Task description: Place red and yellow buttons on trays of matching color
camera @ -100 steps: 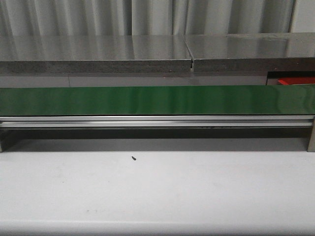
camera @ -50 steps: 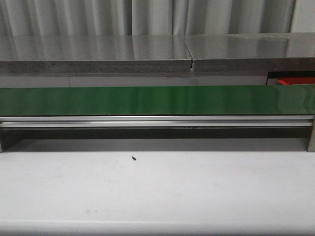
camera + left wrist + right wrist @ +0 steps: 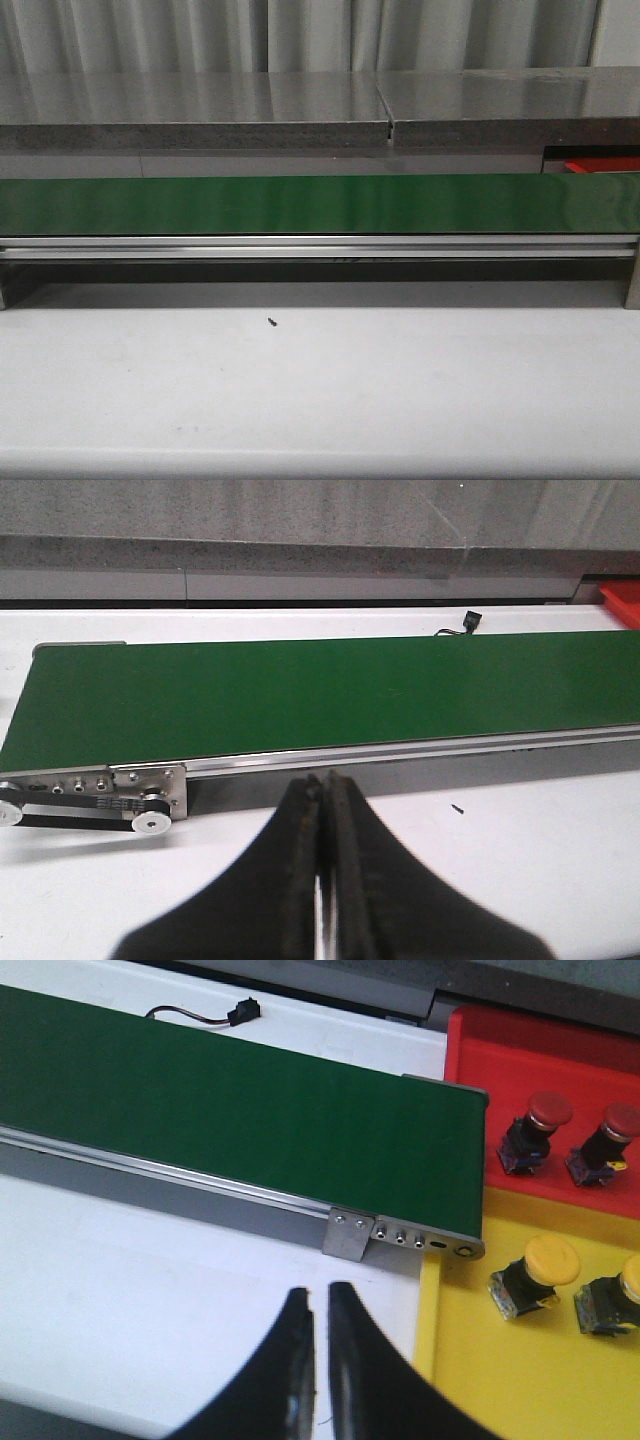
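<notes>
Grippers idle over the white table: the left gripper (image 3: 322,790) pressed closed on nothing, the right gripper (image 3: 320,1305) nearly closed, a thin gap between its tips, also empty. Beyond them runs the bare green belt (image 3: 330,695). At right of the right wrist frame, two red buttons (image 3: 545,1120) sit in the red tray (image 3: 470,1070), two yellow buttons (image 3: 540,1270) in the yellow tray (image 3: 450,1360). Any incoming button could ride past unready arms.
</notes>
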Robot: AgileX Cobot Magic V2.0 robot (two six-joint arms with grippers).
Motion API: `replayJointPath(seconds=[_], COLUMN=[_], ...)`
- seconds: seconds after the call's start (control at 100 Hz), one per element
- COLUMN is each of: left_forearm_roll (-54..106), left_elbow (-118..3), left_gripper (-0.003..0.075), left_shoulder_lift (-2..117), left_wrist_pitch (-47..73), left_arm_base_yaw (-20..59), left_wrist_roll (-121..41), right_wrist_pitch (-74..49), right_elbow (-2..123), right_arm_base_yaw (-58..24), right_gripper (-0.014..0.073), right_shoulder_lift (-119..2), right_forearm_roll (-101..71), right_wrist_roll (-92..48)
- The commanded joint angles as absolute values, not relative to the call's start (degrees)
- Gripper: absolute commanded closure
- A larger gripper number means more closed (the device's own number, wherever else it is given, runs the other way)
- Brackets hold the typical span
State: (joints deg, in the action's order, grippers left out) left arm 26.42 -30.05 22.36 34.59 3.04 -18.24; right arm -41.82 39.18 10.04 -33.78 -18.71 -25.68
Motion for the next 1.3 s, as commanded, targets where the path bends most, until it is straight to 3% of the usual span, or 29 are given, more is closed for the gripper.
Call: replayJointPath(seconds=[0.0, 0.72, 0.83, 0.98, 1.05, 1.11, 1.29], left_forearm_roll=[28.1, 27.3, 27.3, 27.3, 27.3, 27.3, 27.1], left_elbow=[-31.5, -31.5, -31.5, -31.5, -31.5, -31.5, -32.4], left_gripper=[0.0739, 0.0723, 0.0585, 0.0195, 0.0079, 0.0053, 0.0083], left_shoulder_lift=[22.7, 22.7, 22.7, 22.7, 22.7, 22.7, 23.3], left_wrist_pitch=[30.5, 31.6, 32.1, 33.0, 32.5, 33.0, 32.8], left_arm_base_yaw=[3.4, 3.4, 3.4, 3.4, 3.4, 3.4, 2.8], left_wrist_roll=[-18.2, -18.2, -18.2, -18.2, -18.2, -18.4, -16.6], right_wrist_pitch=[-38.4, -38.6, -38.6, -38.6, -38.6, -38.6, -38.6], right_elbow=[40.6, 40.6, 40.6, 40.6, 40.6, 40.6, 40.6], right_arm_base_yaw=[9.9, 9.9, 9.9, 9.9, 9.9, 9.9, 9.9], right_gripper=[0.0656, 0.0660, 0.0660, 0.0660, 0.0660, 0.0660, 0.0660], right_shoulder_lift=[-33.4, -33.4, -33.4, -33.4, -33.4, -33.4, -33.4], right_forearm_roll=[-19.9, -19.9, -19.9, -19.9, -19.9, -19.9, -19.9], right_wrist_roll=[-26.2, -26.1, -26.1, -26.1, -26.1, -26.1, -26.1])
